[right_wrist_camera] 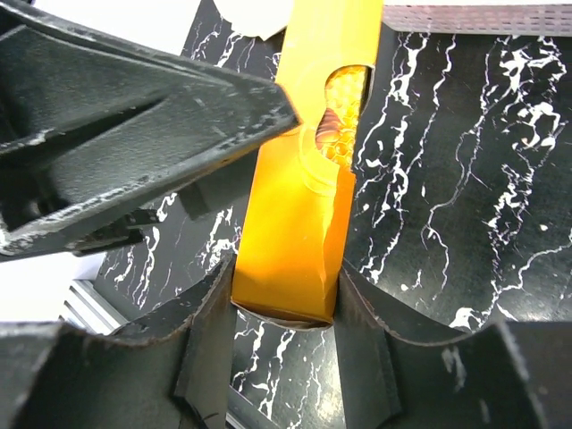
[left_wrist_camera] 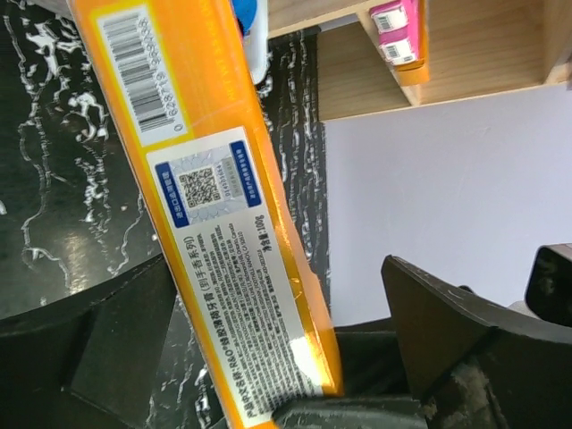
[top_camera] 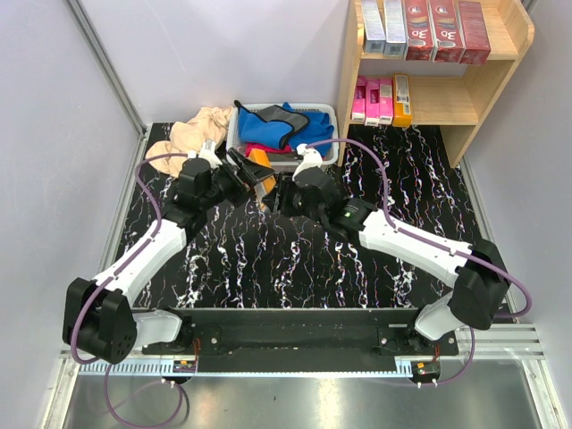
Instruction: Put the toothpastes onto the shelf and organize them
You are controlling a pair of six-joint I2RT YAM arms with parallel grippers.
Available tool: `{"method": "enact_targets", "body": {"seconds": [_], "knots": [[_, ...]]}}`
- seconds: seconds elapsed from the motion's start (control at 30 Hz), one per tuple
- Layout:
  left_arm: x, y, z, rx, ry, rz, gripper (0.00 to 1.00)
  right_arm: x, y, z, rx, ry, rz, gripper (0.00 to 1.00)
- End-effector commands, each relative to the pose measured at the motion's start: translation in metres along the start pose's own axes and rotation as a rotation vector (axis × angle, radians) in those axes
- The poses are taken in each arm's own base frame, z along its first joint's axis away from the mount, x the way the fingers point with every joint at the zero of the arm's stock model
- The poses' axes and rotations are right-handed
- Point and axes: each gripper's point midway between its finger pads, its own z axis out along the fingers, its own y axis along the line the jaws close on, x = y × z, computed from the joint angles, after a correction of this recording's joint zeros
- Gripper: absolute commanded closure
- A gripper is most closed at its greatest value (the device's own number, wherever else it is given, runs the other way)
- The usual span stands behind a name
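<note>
The right gripper (right_wrist_camera: 286,299), frame bottom, clamps the near end of the orange box (right_wrist_camera: 299,214), whose long axis runs up-frame. The left gripper (top_camera: 243,172) stands open around it. The shelf (top_camera: 500,85), upper right and nearer the right arm, holds three dark red boxes (top_camera: 447,31), three pink boxes (top_camera: 373,100), two silver-grey boxes (top_camera: 384,27) and one orange-yellow box (top_camera: 402,98).
</note>
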Motion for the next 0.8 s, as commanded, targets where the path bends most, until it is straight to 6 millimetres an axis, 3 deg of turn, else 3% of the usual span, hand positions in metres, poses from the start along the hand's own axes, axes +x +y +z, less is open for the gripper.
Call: {"method": "enact_targets", "body": {"seconds": [0.0, 0.03, 0.23, 0.27, 0.33, 0.37, 0.4, 0.47, 0.5, 0.53, 0.77], "knots": [[-0.027, -0.035, -0.016, 0.034, -0.088, 0.139, 0.01, -0.034, 0.005, -0.02, -0.027, -0.1, 0.027, 0.59], [-0.026, -0.025, -0.018, -0.024, -0.075, 0.143, 0.01, -0.034, 0.002, -0.02, -0.031, -0.093, 0.034, 0.59], [-0.041, -0.012, -0.032, -0.152, -0.134, 0.244, 0.01, -0.045, -0.014, -0.03, -0.087, -0.074, 0.122, 0.59], [-0.042, -0.01, -0.033, -0.163, -0.143, 0.249, 0.01, -0.048, -0.031, -0.029, -0.071, -0.076, 0.17, 0.59], [-0.043, -0.009, -0.036, -0.173, -0.151, 0.258, 0.01, -0.051, -0.03, -0.037, -0.149, -0.069, 0.228, 0.59], [-0.043, -0.007, -0.036, -0.178, -0.151, 0.26, 0.01, -0.062, -0.045, -0.04, -0.143, -0.091, 0.261, 0.59], [-0.042, -0.005, -0.036, -0.182, -0.148, 0.26, 0.01, -0.069, -0.039, -0.049, -0.206, -0.096, 0.274, 0.59], [-0.041, -0.002, -0.035, -0.188, -0.144, 0.257, 0.01, -0.068, -0.052, -0.053, -0.229, -0.089, 0.338, 0.59], [-0.041, -0.001, -0.034, -0.192, -0.141, 0.255, 0.01, -0.084, -0.056, -0.063, -0.273, -0.123, 0.347, 0.59], [-0.04, 0.001, -0.033, -0.195, -0.141, 0.255, 0.01, -0.081, -0.064, -0.065, -0.281, -0.117, 0.381, 0.59], [-0.032, 0.01, -0.027, -0.199, -0.108, 0.236, 0.01, -0.122, -0.098, -0.112, -0.444, -0.22, 0.448, 0.58]]}}
